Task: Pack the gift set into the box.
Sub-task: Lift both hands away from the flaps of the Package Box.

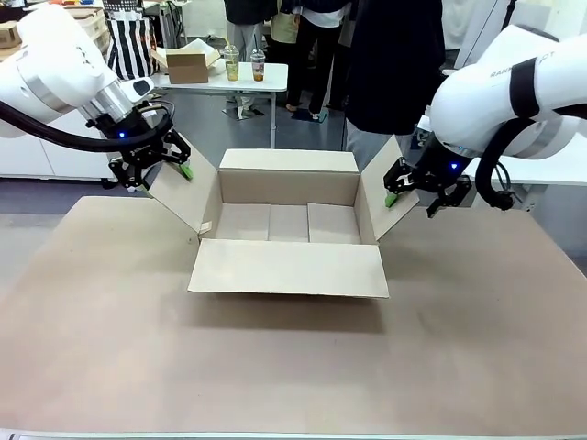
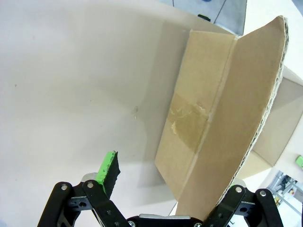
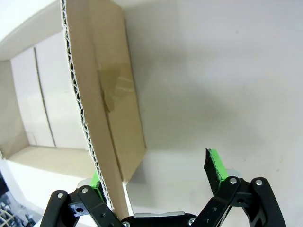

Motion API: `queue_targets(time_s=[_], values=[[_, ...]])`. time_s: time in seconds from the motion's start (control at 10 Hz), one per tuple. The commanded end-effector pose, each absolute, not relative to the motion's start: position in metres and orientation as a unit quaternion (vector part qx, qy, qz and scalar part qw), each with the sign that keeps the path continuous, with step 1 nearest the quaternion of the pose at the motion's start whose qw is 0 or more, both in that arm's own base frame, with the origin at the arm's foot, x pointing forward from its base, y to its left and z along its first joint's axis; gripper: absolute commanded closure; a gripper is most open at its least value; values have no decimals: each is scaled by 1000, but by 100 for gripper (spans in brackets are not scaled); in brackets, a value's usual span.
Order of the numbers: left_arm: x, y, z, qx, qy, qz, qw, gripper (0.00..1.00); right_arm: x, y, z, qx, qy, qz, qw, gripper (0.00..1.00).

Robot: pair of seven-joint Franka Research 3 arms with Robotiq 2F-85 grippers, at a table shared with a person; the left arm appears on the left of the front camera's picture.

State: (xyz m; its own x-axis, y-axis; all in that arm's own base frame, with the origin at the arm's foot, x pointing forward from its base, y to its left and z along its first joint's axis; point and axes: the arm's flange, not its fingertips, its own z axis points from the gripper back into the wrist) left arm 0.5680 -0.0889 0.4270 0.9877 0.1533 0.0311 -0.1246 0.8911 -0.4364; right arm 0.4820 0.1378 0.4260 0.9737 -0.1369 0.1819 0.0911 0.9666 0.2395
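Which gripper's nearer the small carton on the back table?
Left. The left gripper straddles the left flap, in front of the small carton; right gripper is across the box at its right flap.

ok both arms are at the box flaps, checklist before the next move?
1. Box upright, four flaps spread: ok.
2. Box floor bare: ok.
3. Left flap between the fingers of the left gripper: ok.
4. Right flap between the fingers of the right gripper: ok.
5. Grip on flaps: not ok, both grippers open.
6. Gift set position: cannot tell.
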Motion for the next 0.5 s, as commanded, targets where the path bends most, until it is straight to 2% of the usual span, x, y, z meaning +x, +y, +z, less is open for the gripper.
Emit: queue_targets(time_s=[0.0,0.4], values=[[567,-89,429,-211,-33,78,974,0,484,142,426,107,-89,-65,988,0],[567,-89,429,-211,-33,78,974,0,484,142,426,107,-89,-65,988,0]])
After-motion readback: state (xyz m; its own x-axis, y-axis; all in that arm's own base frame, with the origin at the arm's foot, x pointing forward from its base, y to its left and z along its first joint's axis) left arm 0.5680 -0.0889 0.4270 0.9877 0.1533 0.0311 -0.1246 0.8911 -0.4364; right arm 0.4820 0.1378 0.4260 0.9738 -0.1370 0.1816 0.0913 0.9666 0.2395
